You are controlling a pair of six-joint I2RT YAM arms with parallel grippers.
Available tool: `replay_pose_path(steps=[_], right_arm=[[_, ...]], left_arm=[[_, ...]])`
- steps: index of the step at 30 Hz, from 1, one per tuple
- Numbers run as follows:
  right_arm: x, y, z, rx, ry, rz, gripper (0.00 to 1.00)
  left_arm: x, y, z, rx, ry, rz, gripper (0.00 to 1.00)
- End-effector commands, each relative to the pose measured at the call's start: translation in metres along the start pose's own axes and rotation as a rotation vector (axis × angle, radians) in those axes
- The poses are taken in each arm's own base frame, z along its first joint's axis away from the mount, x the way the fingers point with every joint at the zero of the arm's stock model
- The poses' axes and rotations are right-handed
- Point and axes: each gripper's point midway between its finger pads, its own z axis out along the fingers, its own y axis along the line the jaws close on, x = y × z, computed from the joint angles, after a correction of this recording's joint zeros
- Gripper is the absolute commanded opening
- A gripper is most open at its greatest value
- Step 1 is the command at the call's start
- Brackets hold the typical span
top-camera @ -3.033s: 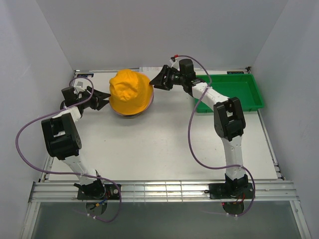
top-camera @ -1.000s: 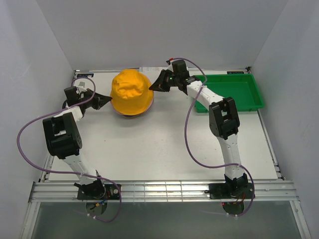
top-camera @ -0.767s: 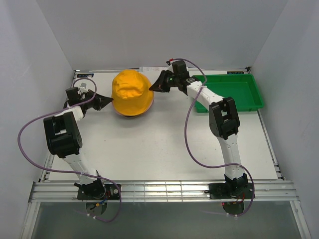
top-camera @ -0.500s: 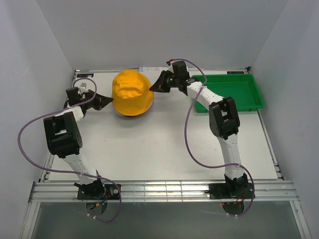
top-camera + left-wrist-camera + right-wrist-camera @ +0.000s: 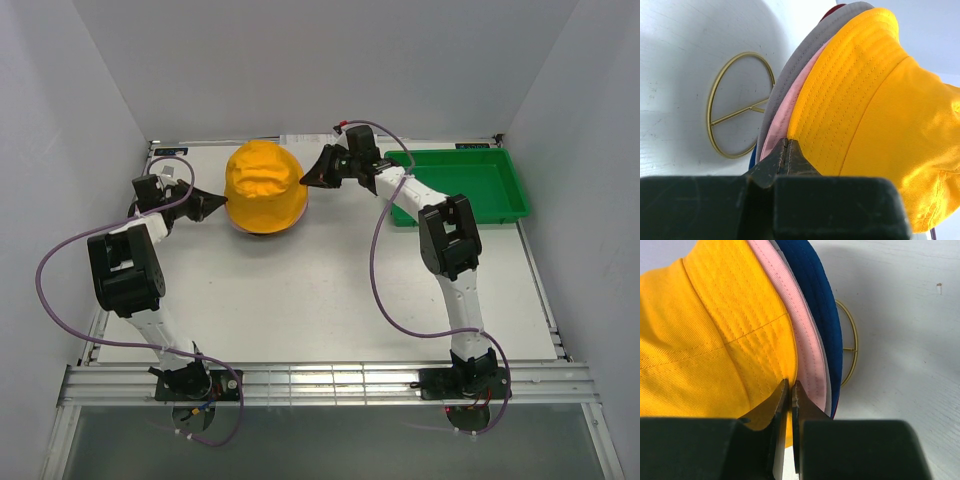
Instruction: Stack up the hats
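The yellow-orange hat [image 5: 265, 185] sits crown up on top of the pile of hats at the back of the table. Under its brim [image 5: 840, 90] show the pink hat [image 5: 785, 120], the grey hat [image 5: 790, 80], a sliver of dark red hat [image 5: 835, 9] and the blue hat [image 5: 815, 305]. My left gripper [image 5: 222, 203] is shut on the yellow brim's left edge, jaws pressed together [image 5: 786, 141]. My right gripper [image 5: 306, 180] is shut on the brim's right edge [image 5: 790, 384], beside the pink brim [image 5: 805, 350].
A thin wire ring [image 5: 735, 107] lies flat on the table under the pile's left side, and the same ring [image 5: 852, 350] shows at its right. A green tray [image 5: 480, 190] stands at the back right. White walls close the table's sides and back.
Since three seconds ago both grippers have closed on the yellow hat's brim. Over the last second almost nothing has moved.
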Motion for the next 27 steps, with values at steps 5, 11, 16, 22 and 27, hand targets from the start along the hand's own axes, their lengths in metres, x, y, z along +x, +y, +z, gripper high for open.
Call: replay_pose_path(steps=[5,11,16,22,27], right_arm=[[0.032,-0.06,-0.013,0.196,0.099,0.068,0.08],[0.036,-0.024,-0.016,0.143,0.085,0.028,0.08],[0.046,-0.007,-0.016,0.112,0.086,0.027,0.11],[0.061,0.014,-0.02,0.076,0.075,0.021,0.15],[0.082,0.042,-0.021,0.021,0.082,0.017,0.24]], left_arm=[[-0.006,0.008,-0.003,-0.071,-0.024,0.011,0.0],[-0.014,-0.011,-0.007,-0.048,-0.028,0.036,0.15],[-0.021,-0.031,-0.013,-0.018,-0.046,0.077,0.44],[-0.025,-0.047,-0.02,-0.005,-0.063,0.116,0.54],[-0.026,-0.056,-0.024,0.01,-0.07,0.131,0.55]])
